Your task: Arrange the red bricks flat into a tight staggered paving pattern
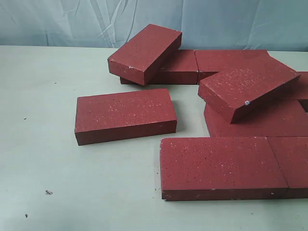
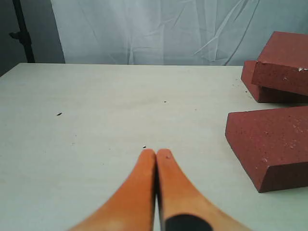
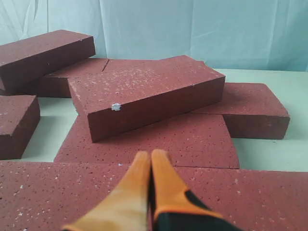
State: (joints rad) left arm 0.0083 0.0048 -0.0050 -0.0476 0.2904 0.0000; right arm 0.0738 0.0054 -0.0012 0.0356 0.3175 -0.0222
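The red bricks (image 1: 125,115) lay loose over the middle and right of the pale tabletop (image 1: 48,144), some flat and some propped, with gaps between them. A lone brick (image 1: 126,109) lay flat on the left of the group, apart from the others. At the far side a far tilted brick (image 1: 144,52) leaned with one end on a flat far brick (image 1: 182,67), and a second flat far brick (image 1: 226,57) lay just beside that one on its right. On the right a chipped brick (image 1: 248,85), with a small pale chip on its near corner, rested tilted on a flat brick (image 1: 269,124) beneath it. Nearest the camera, a near brick (image 1: 221,166) lay flat, with another flat brick (image 1: 296,161) touching its right end.

Neither arm showed in the exterior view. In the left wrist view the left claw (image 2: 156,154) had its orange fingers pressed together, holding nothing, over bare tabletop with the lone brick near it. In the right wrist view the right claw (image 3: 150,156) was likewise pressed together and empty, above the near brick and pointing toward the chipped brick. A wrinkled pale blue cloth (image 1: 48,21) hung behind the tabletop.
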